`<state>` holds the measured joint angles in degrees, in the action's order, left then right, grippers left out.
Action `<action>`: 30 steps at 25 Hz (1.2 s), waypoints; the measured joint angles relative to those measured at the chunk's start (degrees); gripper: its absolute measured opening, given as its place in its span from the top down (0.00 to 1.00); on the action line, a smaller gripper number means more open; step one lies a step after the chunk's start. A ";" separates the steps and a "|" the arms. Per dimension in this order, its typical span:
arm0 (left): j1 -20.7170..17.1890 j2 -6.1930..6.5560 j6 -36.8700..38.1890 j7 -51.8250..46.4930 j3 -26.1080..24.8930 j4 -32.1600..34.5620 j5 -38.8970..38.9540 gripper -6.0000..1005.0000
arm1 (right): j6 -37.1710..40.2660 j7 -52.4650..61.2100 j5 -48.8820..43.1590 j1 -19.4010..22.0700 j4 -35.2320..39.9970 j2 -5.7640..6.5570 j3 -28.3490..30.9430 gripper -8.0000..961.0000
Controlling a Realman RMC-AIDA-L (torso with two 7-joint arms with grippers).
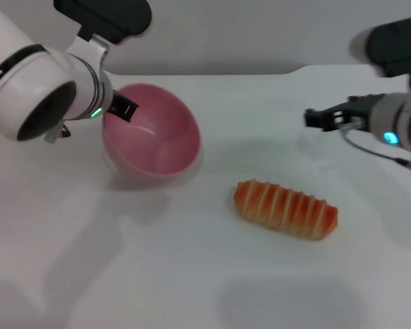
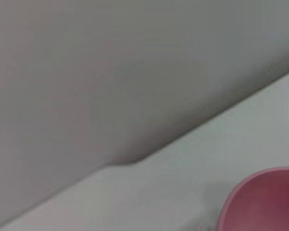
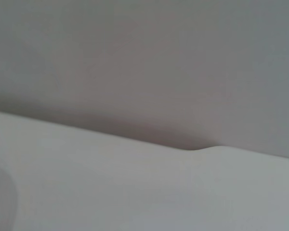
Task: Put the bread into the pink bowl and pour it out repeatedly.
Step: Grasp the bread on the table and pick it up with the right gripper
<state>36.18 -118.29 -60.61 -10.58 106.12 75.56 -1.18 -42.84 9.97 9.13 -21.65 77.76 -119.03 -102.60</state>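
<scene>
The pink bowl [image 1: 154,133] is at the back left, tipped so its empty inside faces right and toward me. My left gripper [image 1: 121,108] is shut on its left rim, one dark finger showing inside the rim. A part of the bowl's rim [image 2: 265,202] also shows in the left wrist view. The bread [image 1: 285,208], orange-brown with pale stripes, lies flat on the white table [image 1: 192,274] to the right of the bowl, untouched. My right gripper [image 1: 309,118] hovers at the right, behind and above the bread, pointing left with nothing in it.
The table's back edge [image 1: 260,72] meets a grey wall, with a raised step at the back right. The right wrist view holds only the table surface [image 3: 135,192] and the wall.
</scene>
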 joint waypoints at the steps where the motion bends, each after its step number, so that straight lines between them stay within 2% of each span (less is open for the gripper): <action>1: 0.28 0.02 0.08 0.09 -0.32 -0.73 0.25 0.95 | 0.08 0.87 0.03 -0.80 -0.64 -0.03 -1.50 0.15; 6: 1.17 0.02 1.04 0.15 -0.73 -3.33 0.43 0.95 | -0.40 2.32 2.00 -2.73 -0.52 -0.06 -6.99 0.15; 12: 2.78 -0.04 2.12 -0.02 -1.76 -6.49 0.42 0.95 | -4.21 3.96 4.48 -2.96 1.04 -0.06 -7.19 0.15; 17: 5.33 0.01 1.97 0.17 -5.00 -10.62 0.14 0.95 | -7.05 3.98 8.65 -2.17 1.94 -0.06 -7.77 0.15; 24: 5.71 0.07 3.50 0.77 -5.98 -12.27 0.10 0.95 | -7.52 5.24 12.33 -1.92 2.03 -0.24 -11.96 0.15; 30: 6.02 0.08 3.94 1.58 -6.08 -12.53 0.16 0.95 | -7.13 5.98 12.41 -2.07 1.86 -0.32 -12.44 0.15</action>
<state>42.20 -118.21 -56.67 -9.00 100.04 63.04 -1.02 -49.97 15.95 21.54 -23.72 79.62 -119.35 -115.05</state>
